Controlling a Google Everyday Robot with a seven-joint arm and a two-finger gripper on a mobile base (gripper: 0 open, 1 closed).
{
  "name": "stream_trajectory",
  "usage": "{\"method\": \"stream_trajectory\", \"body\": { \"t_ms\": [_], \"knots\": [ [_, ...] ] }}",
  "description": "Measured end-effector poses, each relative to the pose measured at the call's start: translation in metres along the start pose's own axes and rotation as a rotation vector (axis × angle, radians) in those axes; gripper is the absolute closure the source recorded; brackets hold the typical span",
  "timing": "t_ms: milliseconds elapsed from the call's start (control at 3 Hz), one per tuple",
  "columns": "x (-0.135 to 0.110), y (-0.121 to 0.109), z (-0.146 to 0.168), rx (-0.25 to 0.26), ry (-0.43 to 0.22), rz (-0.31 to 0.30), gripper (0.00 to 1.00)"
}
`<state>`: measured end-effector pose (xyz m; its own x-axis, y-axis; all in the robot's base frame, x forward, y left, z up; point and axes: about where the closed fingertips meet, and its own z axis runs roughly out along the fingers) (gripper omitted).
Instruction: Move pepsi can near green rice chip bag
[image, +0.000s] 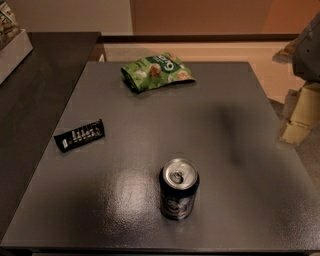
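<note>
The pepsi can stands upright near the front of the grey table, dark navy with a silver top and a round pale logo on its side. The green rice chip bag lies flat at the far edge of the table, left of centre. My gripper is at the right edge of the view, beyond the table's right side, well apart from the can and the bag. It holds nothing that I can see.
A flat black wrapper with white marks lies on the left part of the table. A dark counter adjoins on the left, with a white box at its far corner.
</note>
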<state>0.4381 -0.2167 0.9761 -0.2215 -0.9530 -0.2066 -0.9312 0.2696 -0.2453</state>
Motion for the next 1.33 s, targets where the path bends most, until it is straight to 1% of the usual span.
{"method": "stream_trajectory", "body": {
  "t_ms": [333,667,1000,1333],
  "knots": [
    [0.000,0.000,0.000,0.000,0.000,0.000,0.00],
    [-0.010,0.012,0.005,-0.046,-0.050,-0.025,0.00],
    [-0.030,0.038,0.012,-0.116,-0.124,-0.071,0.00],
    [-0.051,0.071,0.021,-0.181,-0.197,-0.130,0.00]
  ]
}}
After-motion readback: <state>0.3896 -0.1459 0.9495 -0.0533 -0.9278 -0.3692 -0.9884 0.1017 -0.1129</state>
